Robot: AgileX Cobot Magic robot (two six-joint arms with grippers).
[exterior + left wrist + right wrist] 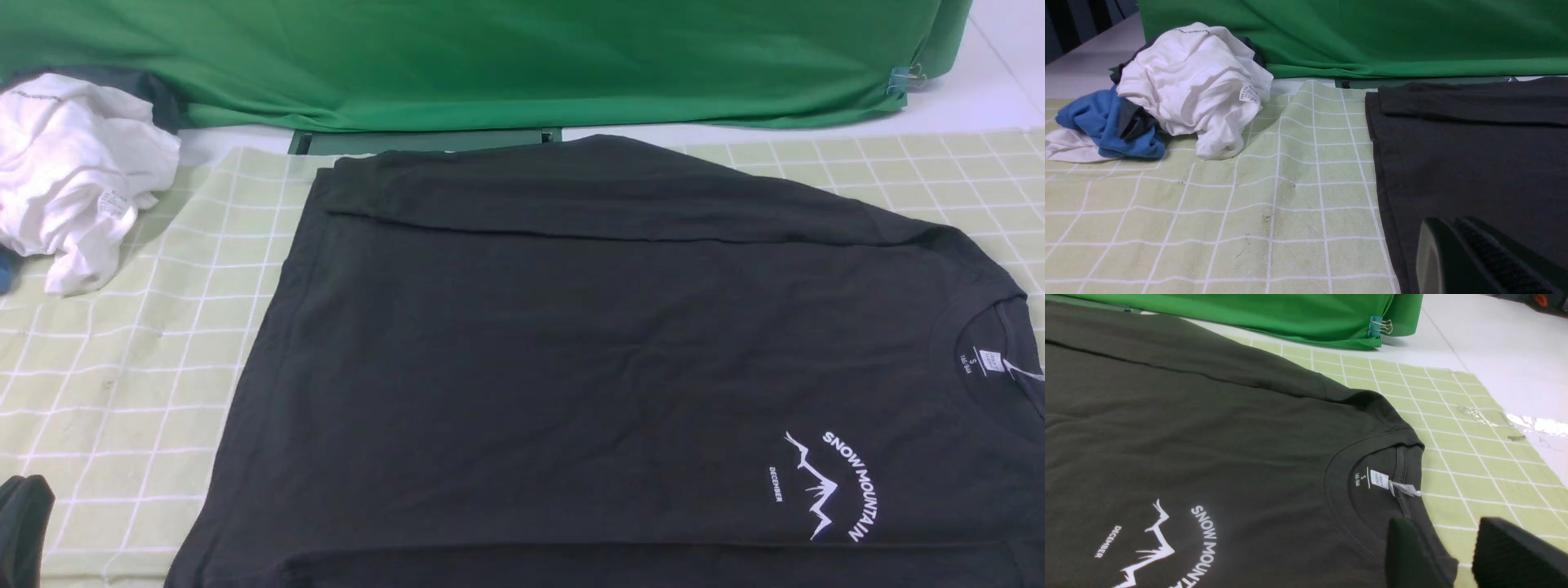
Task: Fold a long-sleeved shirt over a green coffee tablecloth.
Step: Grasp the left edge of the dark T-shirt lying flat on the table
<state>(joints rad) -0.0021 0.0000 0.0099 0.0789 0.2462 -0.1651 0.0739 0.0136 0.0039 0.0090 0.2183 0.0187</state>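
Observation:
The black long-sleeved shirt (571,351) lies spread flat on the green coffee tablecloth (122,392), its neck to the right. Its white SNOW MOUNTAIN print (841,490) and small neck label (1378,479) face up, and the far sleeve (571,192) is folded across the body. My left gripper (1447,225) is shut with nothing seen in it, raised by the shirt's left hem edge. My right gripper (1443,528) is open at the collar. One of its fingers (1404,555) is over the neckline and the other over the tablecloth.
A crumpled white garment (73,171) with a blue one (1106,126) beside it lies at the far left. Plain deep-green fabric (490,57) runs along the back, held by a binder clip (906,79). Shiny tape (1535,424) holds the tablecloth's right edge to the white tabletop (1494,343).

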